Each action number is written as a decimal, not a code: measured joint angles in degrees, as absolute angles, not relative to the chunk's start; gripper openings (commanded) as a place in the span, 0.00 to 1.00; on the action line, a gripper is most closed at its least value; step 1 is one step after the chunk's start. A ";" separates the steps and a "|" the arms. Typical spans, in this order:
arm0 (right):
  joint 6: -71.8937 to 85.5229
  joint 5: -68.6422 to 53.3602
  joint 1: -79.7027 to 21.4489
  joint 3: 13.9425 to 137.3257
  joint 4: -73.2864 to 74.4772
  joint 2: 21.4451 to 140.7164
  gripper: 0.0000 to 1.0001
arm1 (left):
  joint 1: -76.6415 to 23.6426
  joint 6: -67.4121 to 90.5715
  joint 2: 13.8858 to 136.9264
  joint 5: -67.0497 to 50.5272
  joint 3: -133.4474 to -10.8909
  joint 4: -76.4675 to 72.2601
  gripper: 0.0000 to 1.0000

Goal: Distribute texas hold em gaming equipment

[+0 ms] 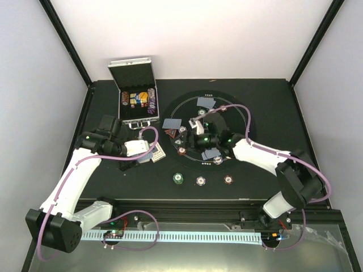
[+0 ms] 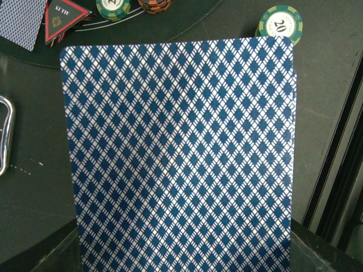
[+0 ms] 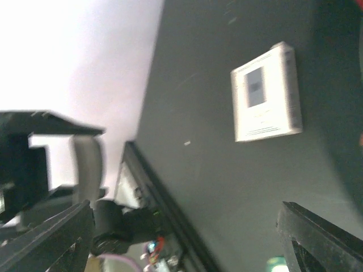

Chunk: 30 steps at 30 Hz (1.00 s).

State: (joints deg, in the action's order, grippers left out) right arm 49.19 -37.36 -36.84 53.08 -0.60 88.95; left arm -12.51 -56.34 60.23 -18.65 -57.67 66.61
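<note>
Left fingers (image 2: 320, 252): clamped on the held cards (image 2: 178, 156), which fill most of the left wrist view. A second card edge shows just behind the right side.
Card backs: blue diamond lattice on white, with no lettering.
Left arm position: just left of the round black mat (image 1: 241, 122) and below the silver case (image 1: 133, 90), with the cards raised off the desk (image 1: 266, 93).
Right fingers (image 3: 317, 238): spread wide apart with nothing between them, above the middle of the mat.
Green chip (image 2: 279, 25): printed "20". It lies flat on the desk outside the mat's near edge, leftmost in a row with a white chip (image 1: 201, 181) and a brown-red chip (image 1: 228, 179).
Red triangle token (image 2: 63, 17): lies on the mat's left part, and its gold lettering reads "ALL IN" upside down in the left wrist view.
Chips beside the token: a second green chip (image 2: 113, 7) and a second brown-red chip (image 2: 154, 4), both on the mat and cut off by the top edge of the view, so their print cannot be read.
Cards on the mat: two overlapping at the far side (image 1: 205, 102), one at the left next to the token (image 1: 172, 123), and two overlapping at the near side (image 1: 211, 153), all face down.
Silver case: stands open at the far left of the desk. It holds coloured contents whose labels are too small to read.
White rectangular piece (image 3: 265, 96): lies flat on the dark surface in the right wrist view. It has a grey panel, and its print is too blurred to read.
</note>
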 measured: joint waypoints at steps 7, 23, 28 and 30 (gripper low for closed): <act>56.18 -39.88 -46.28 52.40 -10.94 88.82 0.83 | -12.53 -56.31 60.23 -18.65 -57.67 66.63 0.01; 63.77 -43.29 -53.17 60.62 -21.10 102.10 0.72 | -12.84 -56.34 60.23 -18.68 -57.67 66.63 0.01; 65.56 -44.66 -53.63 62.39 -23.49 105.25 0.68 | -12.84 -56.36 60.23 -18.68 -57.67 66.63 0.02; 66.00 -45.15 -53.67 63.37 -23.94 106.74 0.66 | -12.84 -56.36 60.23 -18.68 -57.67 66.63 0.01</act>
State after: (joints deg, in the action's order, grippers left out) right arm 66.00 -45.15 -53.67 63.37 -23.94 106.74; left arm -12.84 -56.36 60.23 -18.68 -57.67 66.63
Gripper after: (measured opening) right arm 0.691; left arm 0.668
